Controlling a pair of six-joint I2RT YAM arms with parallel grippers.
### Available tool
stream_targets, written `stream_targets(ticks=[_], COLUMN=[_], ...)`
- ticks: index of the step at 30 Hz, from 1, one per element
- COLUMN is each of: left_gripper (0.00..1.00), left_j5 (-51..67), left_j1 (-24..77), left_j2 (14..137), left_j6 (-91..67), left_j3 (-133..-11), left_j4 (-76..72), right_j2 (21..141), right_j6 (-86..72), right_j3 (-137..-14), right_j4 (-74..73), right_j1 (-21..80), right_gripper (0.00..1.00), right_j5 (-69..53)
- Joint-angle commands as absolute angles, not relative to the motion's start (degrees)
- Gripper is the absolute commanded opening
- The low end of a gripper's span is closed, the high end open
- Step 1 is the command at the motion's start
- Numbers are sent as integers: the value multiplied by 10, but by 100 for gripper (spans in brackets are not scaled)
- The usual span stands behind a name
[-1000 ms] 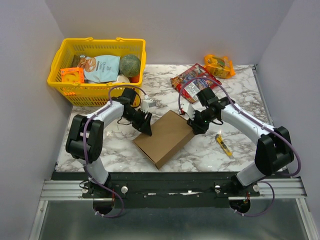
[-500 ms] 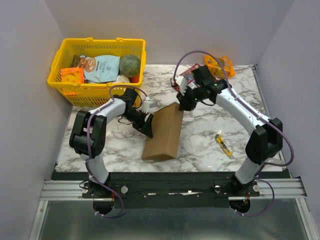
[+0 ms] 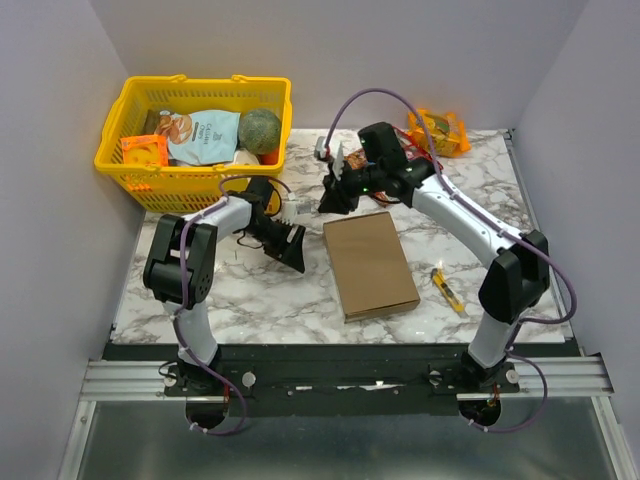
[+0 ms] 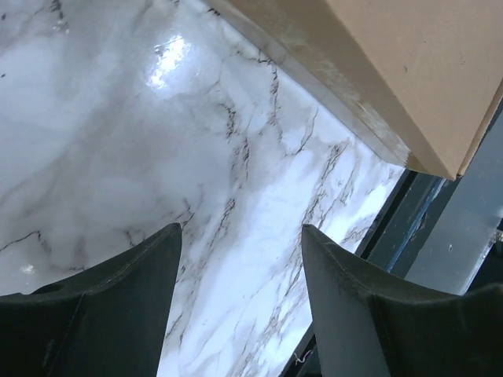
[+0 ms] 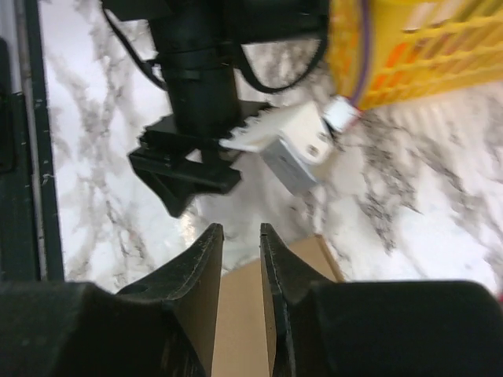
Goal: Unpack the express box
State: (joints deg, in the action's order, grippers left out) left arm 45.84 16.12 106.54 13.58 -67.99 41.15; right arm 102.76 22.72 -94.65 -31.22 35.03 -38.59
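The express box [image 3: 370, 265] is a plain brown cardboard mailer lying flat and closed on the marble table, its long side running away from me. My left gripper [image 3: 297, 252] sits low on the table just left of the box, jaws wide open and empty; its wrist view shows bare marble between the fingers [image 4: 240, 228] and the box's edge [image 4: 393, 63] at the upper right. Over the box's far left corner hovers my right gripper [image 3: 332, 198], jaws a narrow gap apart with nothing between them [image 5: 241, 228]. Brown cardboard [image 5: 314, 253] shows below its fingers.
A yellow basket [image 3: 130, 160] of groceries stands at the back left, also seen in the right wrist view [image 5: 409, 55]. An orange packet [image 3: 440, 130] lies at the back right. A yellow utility knife [image 3: 447, 290] lies right of the box.
The box has turned from a diagonal, tipped up briefly, and now lies flat lengthways. My right gripper swung back and left to the box's far corner. The left jaws opened wider.
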Motion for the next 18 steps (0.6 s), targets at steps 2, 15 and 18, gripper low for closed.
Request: stream_targets(ticks=[2, 15, 18], left_gripper=[70, 71, 70], left_j5=[488, 468, 475], left_j1=[138, 179, 184], left_j2=[1048, 1016, 1026], left_j6=[116, 50, 61], left_j3=[-682, -678, -699], left_j4=[383, 301, 315], right_j2=[969, 897, 896], right_j6=[137, 100, 105], right_j3=[-901, -616, -588], right_j4=[-312, -300, -288], right_j1=[227, 118, 118], right_gripper=[58, 76, 70], right_j5=[-355, -381, -351])
